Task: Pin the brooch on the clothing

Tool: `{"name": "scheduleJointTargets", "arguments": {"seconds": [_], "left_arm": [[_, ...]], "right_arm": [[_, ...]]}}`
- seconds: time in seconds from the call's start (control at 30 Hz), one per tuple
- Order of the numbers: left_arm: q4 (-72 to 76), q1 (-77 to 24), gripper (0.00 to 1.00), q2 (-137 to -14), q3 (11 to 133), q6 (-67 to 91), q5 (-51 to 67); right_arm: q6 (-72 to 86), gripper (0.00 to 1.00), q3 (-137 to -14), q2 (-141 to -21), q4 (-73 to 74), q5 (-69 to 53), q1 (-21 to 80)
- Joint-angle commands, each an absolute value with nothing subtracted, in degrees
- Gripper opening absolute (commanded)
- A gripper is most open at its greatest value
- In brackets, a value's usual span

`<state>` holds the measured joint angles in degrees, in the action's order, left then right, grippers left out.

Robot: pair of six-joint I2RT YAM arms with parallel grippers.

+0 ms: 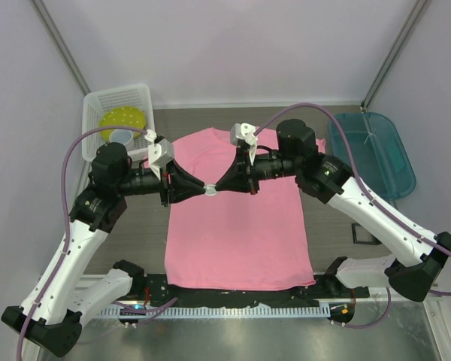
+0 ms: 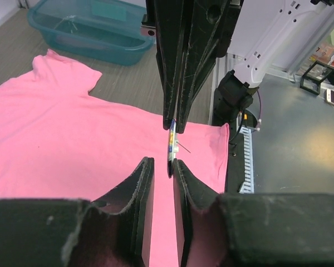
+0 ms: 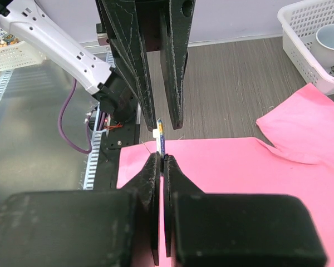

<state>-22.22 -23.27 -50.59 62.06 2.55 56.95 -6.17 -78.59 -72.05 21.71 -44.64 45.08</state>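
The left pincer [image 2: 162, 162] comes in from the left with its jaws narrow but not pressed together. Its fingertips [image 2: 147, 164] straddle the near rim of the brooch [image 2: 171, 146], and the right wrist view shows a sliver of gap on either side. The brooch is between the two pincers, up in the air over the chest of the clothing [image 1: 240, 241] and apart from the fabric. It is turned edge-on, with its disc upright and its plane along the line from one pincer to the other. A fine pin sticks out sideways from one face. The right pincer [image 3: 161, 157] meets it from the right and is clamped shut on the opposite rim, so this arm carries the badge. Both arms are equally near. The coming move seems to turn on whether the left jaws can take the rim without knocking the pin.

On the grey bench [image 1: 327, 226], a white basket [image 1: 94, 105] sits at the far left and the pink shirt lies flat in the middle. A small black case [image 1: 363, 233] is just off its right hem, and a teal bin [image 1: 395, 165] is at the far right. Pale walls close in the cell.
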Motion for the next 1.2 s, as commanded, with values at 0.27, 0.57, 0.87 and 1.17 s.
{"name": "scheduleJointTargets", "arguments": {"seconds": [0.27,0.57,0.87,1.17], "left_arm": [[-20.0,-24.1,0.29,-49.7,61.3,2.9,55.6],[-20.9,-24.4,0.12,-49.9,61.4,2.0,55.4],[-15.0,-24.5,0.0,-48.6,57.0,19.2,42.9],[-10.2,-24.5,0.0,-44.4,53.5,20.5,33.8]], "right_arm": [[-6.6,0.01,-81.0,-72.1,20.4,-43.9,45.6],[-6.3,0.01,-81.0,-72.2,20.5,-43.9,45.6],[-9.9,0.32,-82.4,-71.3,22.1,-36.8,45.6],[-1.2,0.65,-83.4,-72.1,21.7,-26.0,45.6]]}}
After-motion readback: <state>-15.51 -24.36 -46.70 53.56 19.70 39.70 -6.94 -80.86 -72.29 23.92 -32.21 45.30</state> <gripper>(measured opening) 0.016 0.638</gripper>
